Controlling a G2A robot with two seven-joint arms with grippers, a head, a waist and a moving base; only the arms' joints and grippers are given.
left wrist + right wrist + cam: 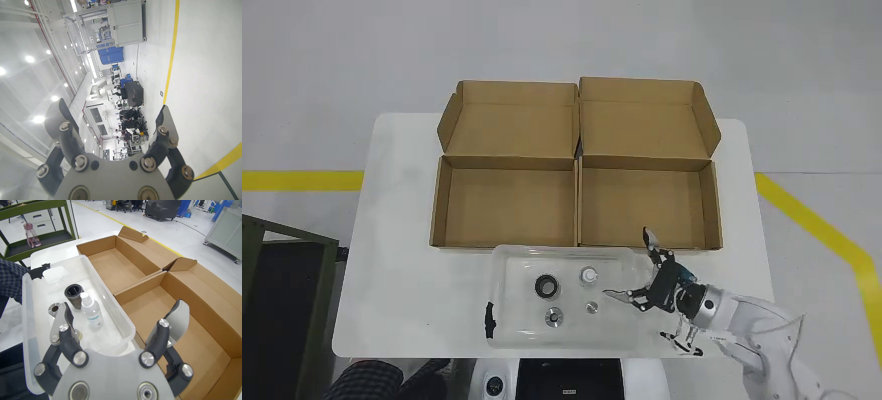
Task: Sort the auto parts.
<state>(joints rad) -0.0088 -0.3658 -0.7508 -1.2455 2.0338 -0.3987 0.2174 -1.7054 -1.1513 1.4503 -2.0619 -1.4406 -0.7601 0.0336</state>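
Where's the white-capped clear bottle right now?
Top view: the white-capped clear bottle stands in the translucent plastic bin, between the black cylindrical bearing and the right hand.

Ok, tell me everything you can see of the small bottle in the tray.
The small bottle is clear plastic with a white cap and a pale printed label low on its body. It stands upright on the floor of the clear tray, near the dark cylinder but apart from it. Nothing grips it.
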